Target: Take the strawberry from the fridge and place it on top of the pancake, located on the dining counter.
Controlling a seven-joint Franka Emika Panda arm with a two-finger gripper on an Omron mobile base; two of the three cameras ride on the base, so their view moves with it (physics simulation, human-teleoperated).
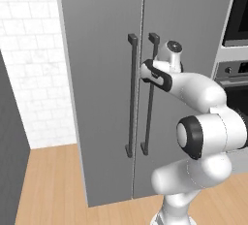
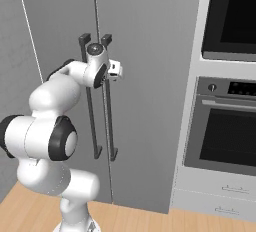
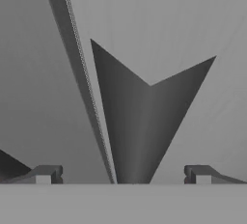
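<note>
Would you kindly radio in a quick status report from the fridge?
Claw open, empty, up against the right door's dark bar handle. Tall matte grey two-door fridge shut. Both doors closed in the way.

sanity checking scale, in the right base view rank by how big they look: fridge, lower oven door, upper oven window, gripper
1. fridge
2. lower oven door
3. upper oven window, cut off by the frame, so this rank is unsure
4. gripper

Even flat light, sharp render (soft shadows)
</note>
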